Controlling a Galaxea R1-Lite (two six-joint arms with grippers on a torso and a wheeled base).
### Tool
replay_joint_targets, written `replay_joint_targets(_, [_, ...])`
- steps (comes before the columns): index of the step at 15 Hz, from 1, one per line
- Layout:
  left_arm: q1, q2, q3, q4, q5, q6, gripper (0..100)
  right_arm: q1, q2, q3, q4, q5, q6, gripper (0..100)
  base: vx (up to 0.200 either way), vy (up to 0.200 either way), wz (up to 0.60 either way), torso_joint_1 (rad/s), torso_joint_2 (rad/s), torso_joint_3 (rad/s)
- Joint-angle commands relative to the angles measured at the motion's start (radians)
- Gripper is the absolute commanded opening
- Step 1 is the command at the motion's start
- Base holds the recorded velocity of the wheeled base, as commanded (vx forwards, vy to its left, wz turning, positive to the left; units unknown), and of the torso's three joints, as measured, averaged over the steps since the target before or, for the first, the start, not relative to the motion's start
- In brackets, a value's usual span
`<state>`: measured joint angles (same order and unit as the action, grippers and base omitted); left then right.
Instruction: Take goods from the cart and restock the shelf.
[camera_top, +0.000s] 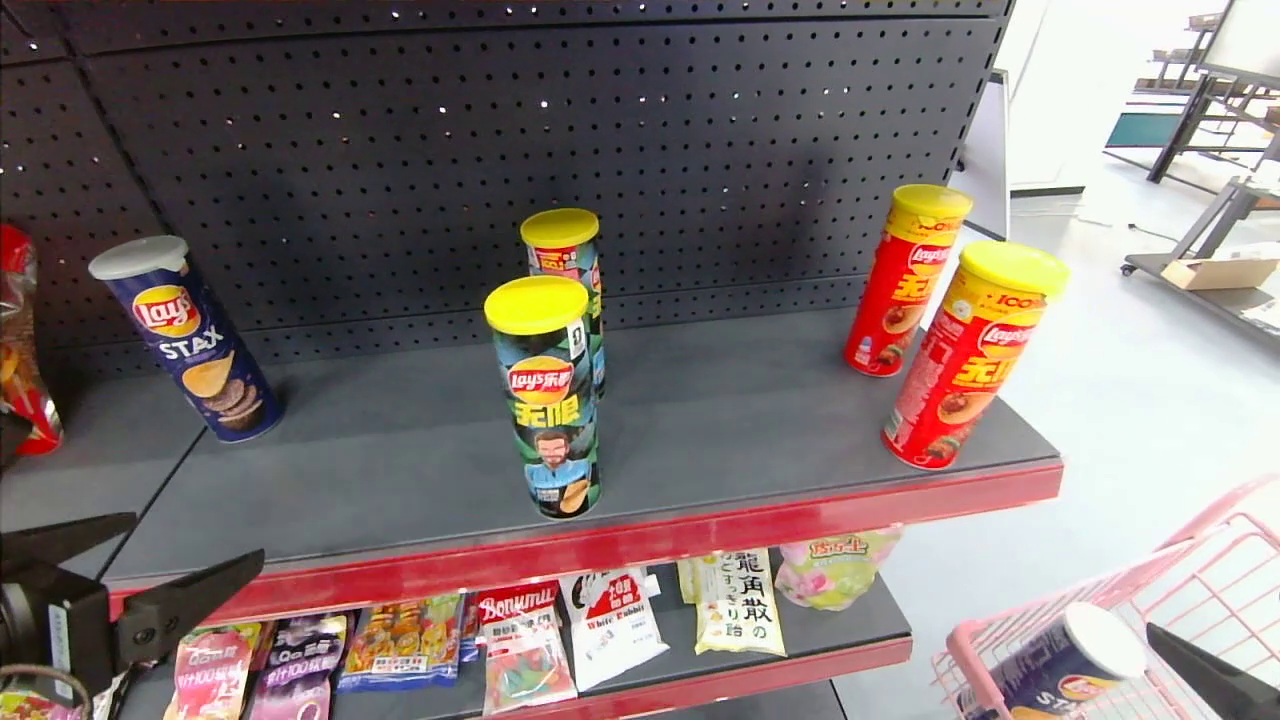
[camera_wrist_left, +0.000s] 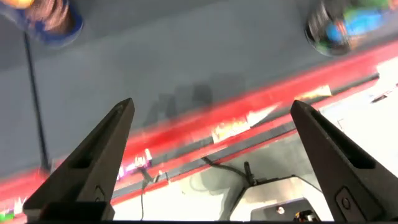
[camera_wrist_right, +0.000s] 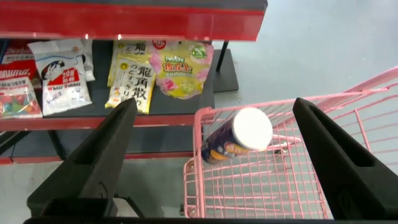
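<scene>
Head view: at the lower left corner the left gripper (camera_top: 198, 537) hangs by the shelf's (camera_top: 760, 430) glossy red lip, its black wedge-shaped fingers spread wide and empty. On the matte grey board, backed by perforated dark pegboard (camera_top: 450, 140), a blue cylindrical can (camera_top: 190, 345) with a pale lid stands at left. At centre is a dark can (camera_top: 548, 400) with a yellow lid, a second dark can (camera_top: 566, 270) behind it. Two red cans (camera_top: 965, 365) stand at right. Crinkly snack bags (camera_top: 610, 625) lie on the lower board. At the lower right a pink wire cart (camera_top: 965, 638) holds a tilted white-lidded can (camera_top: 1055, 665); the right gripper (camera_wrist_right: 216, 102) hovers above it, fingers apart, empty.
</scene>
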<state>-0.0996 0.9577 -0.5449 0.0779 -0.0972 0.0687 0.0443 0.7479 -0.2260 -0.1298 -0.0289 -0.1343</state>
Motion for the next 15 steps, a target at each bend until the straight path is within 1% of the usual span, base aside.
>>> replay_joint_targets(1, [0.0,-0.016,0.014,0.0,-0.001,0.0,100,0.0,-0.001,0.0,-0.001,0.0,0.001,100,-0.2,0.0,0.0,-0.012,-0.01,-0.002])
replay_joint_targets(3, [0.0,-0.022,0.026,-0.001,-0.001,0.002,100,0.0,0.001,0.0,-0.001,0.0,0.001,100,-0.2,0.0,0.0,-0.002,0.0,0.002])
replay_joint_targets(8, [0.0,-0.046,0.037,-0.001,0.001,0.002,100,0.002,0.005,0.011,0.001,0.0,-0.022,100,0.0,0.0,0.0,0.0,0.0,0.0])
replay_joint_targets(15, [0.001,-0.054,0.052,0.0,0.001,0.0,100,0.006,0.036,0.016,-0.001,0.003,-0.025,100,0.0,0.0,-0.6,0.008,0.0,0.001])
